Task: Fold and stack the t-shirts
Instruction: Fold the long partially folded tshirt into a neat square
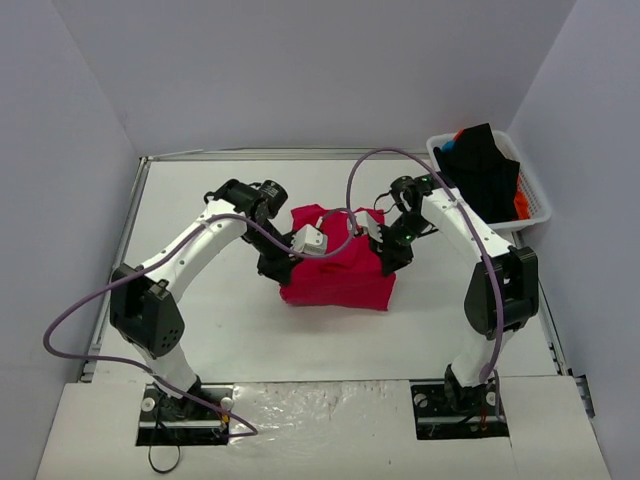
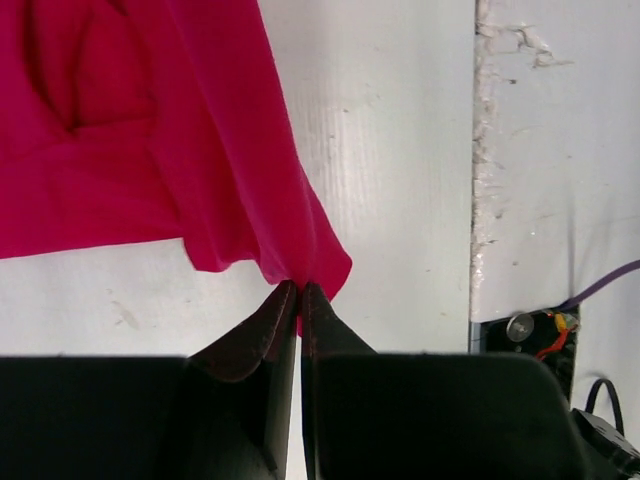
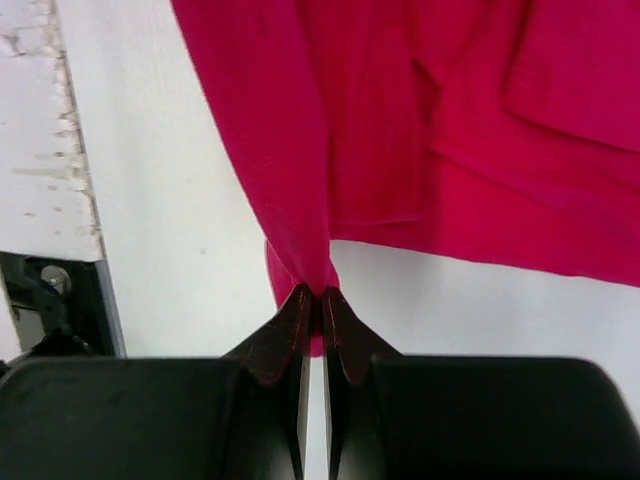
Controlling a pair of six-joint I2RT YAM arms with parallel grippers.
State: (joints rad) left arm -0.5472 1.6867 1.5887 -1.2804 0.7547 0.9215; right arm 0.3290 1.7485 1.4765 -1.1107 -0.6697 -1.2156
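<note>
A crimson-red t-shirt [image 1: 336, 270] lies partly folded in the middle of the white table, its near part bunched and lifted. My left gripper [image 1: 278, 266] is shut on the shirt's left edge; the left wrist view shows the cloth [image 2: 150, 140] pinched between the black fingertips [image 2: 322, 315]. My right gripper [image 1: 390, 258] is shut on the shirt's right edge; the right wrist view shows the cloth [image 3: 400, 130] drawn to a point between the fingertips [image 3: 296, 312]. More t-shirts, black [image 1: 484, 172] with orange and blue showing, sit in the basket.
A white slatted plastic basket [image 1: 539, 205] stands at the table's far right. Grey walls enclose the table on three sides. A purple cable [image 1: 380, 155] loops over the shirt between the arms. The table's chipped white edge shows in the left wrist view.
</note>
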